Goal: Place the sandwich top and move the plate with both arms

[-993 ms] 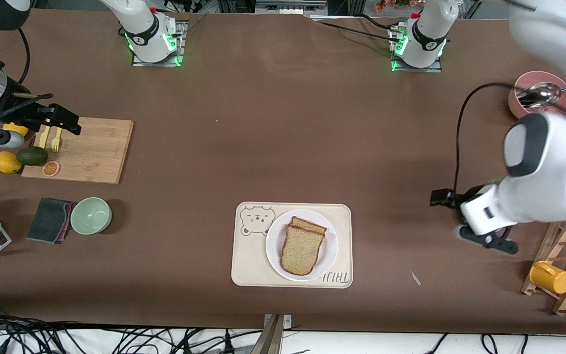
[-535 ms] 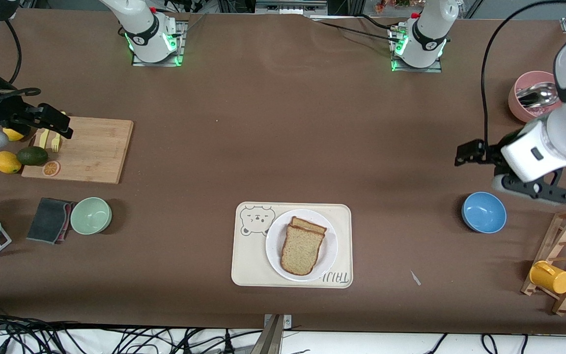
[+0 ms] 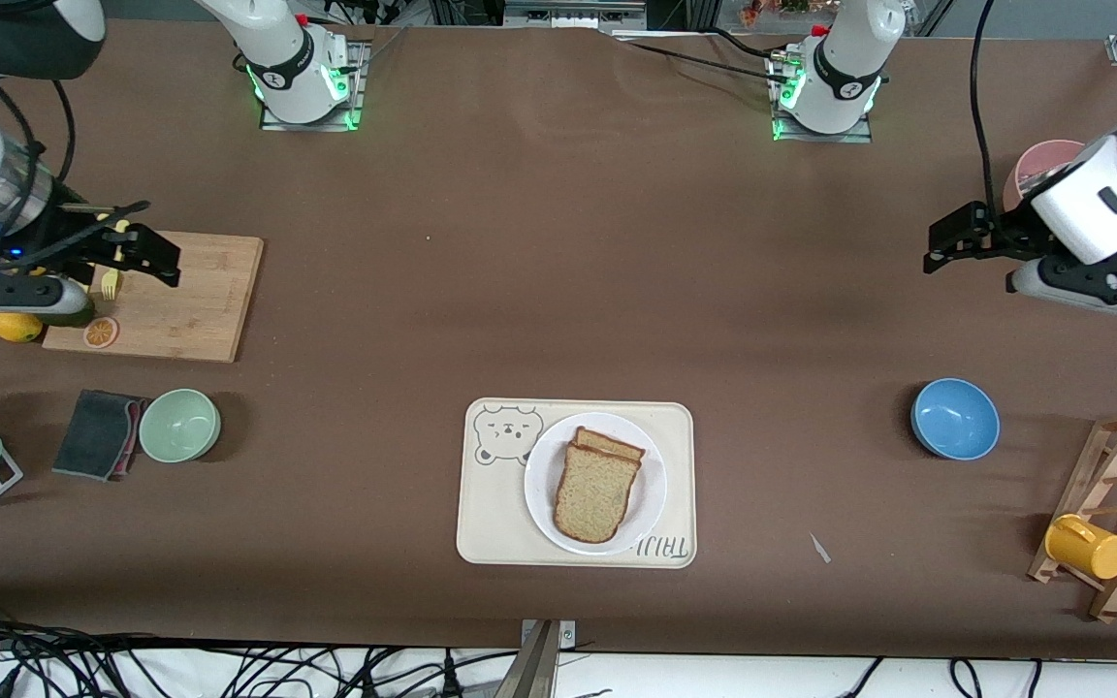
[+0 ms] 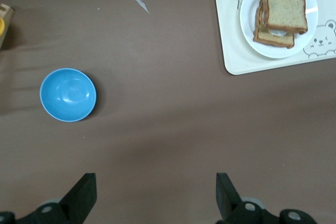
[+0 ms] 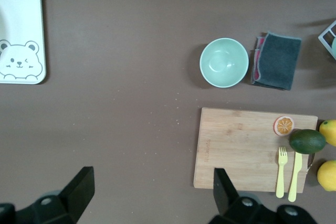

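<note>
Your left claw (image 3: 946, 247): released, empty, up over bare surface (image 3: 558, 271) at left arm's end; blue bowl (image 3: 955, 418) below it, well apart from claw. Your right claw (image 3: 146, 254): released, empty, over bamboo cutting board (image 3: 190, 296) at right arm's end; green bowl (image 5: 224, 62) near board. Sandwich top (image 3: 597, 491) well away from both your claws, lying atop stacked slice on plate (image 3: 651, 490). Plate sits on cream bear tray (image 3: 491, 514), mid-surface between claws.
</note>
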`<state>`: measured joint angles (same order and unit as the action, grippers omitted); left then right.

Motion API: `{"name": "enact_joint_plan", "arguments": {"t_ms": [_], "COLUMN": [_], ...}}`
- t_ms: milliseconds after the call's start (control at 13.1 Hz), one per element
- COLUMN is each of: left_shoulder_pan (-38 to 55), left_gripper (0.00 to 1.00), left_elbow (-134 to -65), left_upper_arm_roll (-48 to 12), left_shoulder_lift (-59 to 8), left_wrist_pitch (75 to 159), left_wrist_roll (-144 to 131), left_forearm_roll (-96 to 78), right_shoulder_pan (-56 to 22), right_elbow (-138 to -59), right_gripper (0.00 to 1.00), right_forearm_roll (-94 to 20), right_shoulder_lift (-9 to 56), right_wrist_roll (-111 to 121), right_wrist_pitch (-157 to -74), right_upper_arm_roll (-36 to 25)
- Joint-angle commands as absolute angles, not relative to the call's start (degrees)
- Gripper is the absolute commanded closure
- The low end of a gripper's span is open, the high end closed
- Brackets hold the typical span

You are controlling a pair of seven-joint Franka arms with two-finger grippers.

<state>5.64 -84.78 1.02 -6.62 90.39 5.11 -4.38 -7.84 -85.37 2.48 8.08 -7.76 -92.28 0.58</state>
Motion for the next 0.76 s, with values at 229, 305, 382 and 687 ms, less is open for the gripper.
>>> {"name": "enact_joint_plan", "arguments": {"t_ms": [229,305,382,687], "left_shoulder_pan": [7.47,7.38,7.03,5.19], "left_gripper": [0.00,0.00,0.00,0.00], "left_elbow": [-93.42,-95.69,-97.63,-98.61], "left_upper_arm_roll": [2.20,2.11,2.11,0.79], "left_shoulder_lift": [-0.54,1.04,2.62,3.87], "left_wrist_pitch": [93.42,95.17,96.66,96.50], "left_wrist_roll": [-1.32,-1.41,-1.32,-1.41], "left_forearm_roll": [3.34,3.17,2.29,-0.62], "right_shoulder_pan": [-6.07,-5.28,-5.10,-5.01], "right_elbow": [-83.85,-83.76,-83.76,-83.67], "right_gripper": [0.00,0.00,0.00,0.00], "right_forearm_roll": [0.54,0.18,0.18,0.18], "right_shoulder_lift": [8.88,9.22,9.40,10.81], "right_wrist_roll": [-6.94,-6.94,-6.86,-6.68], "right_wrist_pitch": [-91.14,-91.14,-91.23,-91.23], "right_upper_arm_roll": [0.18,0.18,0.18,-0.09]}}
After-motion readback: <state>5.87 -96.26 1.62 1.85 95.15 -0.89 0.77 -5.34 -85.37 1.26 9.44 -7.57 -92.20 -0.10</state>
